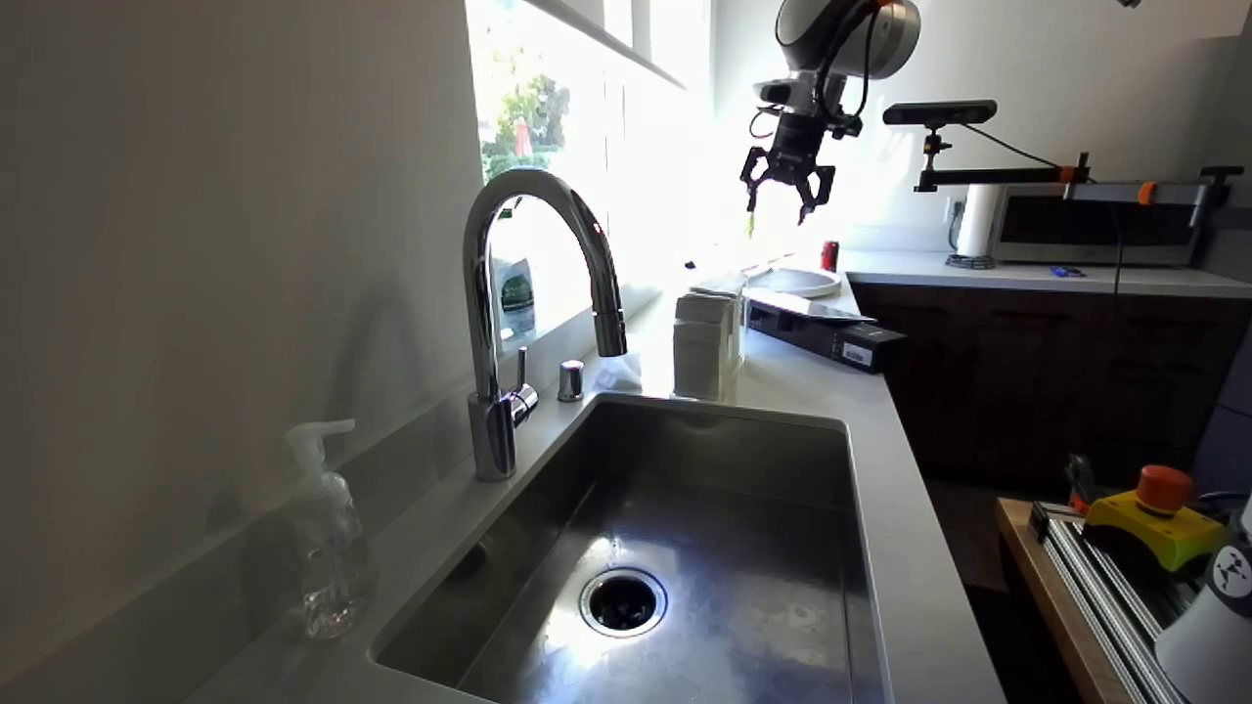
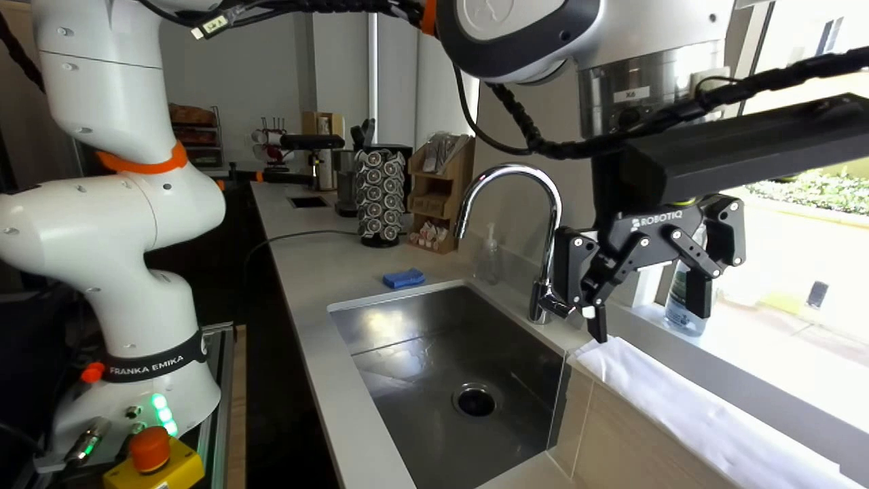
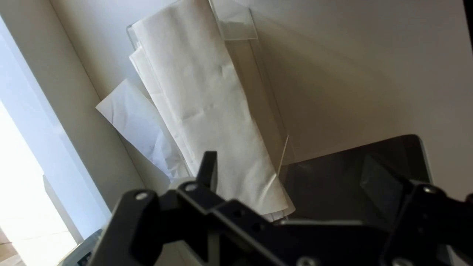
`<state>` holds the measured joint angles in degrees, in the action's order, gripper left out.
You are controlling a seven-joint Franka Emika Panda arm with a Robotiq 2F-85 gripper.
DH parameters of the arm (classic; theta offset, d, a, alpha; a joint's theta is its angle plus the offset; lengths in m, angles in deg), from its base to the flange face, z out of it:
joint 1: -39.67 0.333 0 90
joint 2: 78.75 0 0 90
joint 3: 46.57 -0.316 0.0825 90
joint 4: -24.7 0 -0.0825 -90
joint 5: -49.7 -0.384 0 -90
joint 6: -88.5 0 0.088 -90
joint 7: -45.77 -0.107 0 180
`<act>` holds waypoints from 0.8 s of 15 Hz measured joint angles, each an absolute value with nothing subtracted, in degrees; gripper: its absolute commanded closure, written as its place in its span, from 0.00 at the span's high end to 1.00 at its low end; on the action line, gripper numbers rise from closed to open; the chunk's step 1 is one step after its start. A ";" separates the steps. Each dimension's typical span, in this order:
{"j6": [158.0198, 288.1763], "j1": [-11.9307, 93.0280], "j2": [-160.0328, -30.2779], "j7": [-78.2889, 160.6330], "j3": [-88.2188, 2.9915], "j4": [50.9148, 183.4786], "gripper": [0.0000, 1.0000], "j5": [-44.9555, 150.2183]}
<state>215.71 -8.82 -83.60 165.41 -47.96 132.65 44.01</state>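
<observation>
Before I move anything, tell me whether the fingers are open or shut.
Open: the fingers stand well apart in both exterior views, and the wrist view also shows a wide gap between them.

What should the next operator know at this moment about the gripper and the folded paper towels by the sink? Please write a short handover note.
Gripper: open, holding nothing, hanging higher than the towels and apart from them.
Where things are: folded paper towels stacked in a clear holder, next to the sink. A loose white sheet lies beside the stack.
Done: the gripper is near the stack; no towel is in its grasp.
Left: probably lining up and gripping a towel. Whether the gripper is exactly over the stack, I cannot tell.
</observation>
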 measured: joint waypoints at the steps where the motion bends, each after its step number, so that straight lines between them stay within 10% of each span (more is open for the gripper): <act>1: 217.46 -6.98 -82.92 164.68 -46.13 134.24 1.00 43.08; 12: 221.70 3.35 -80.63 157.52 -36.10 138.78 1.00 39.65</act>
<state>221.70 3.35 -80.63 157.52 -36.10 138.78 39.65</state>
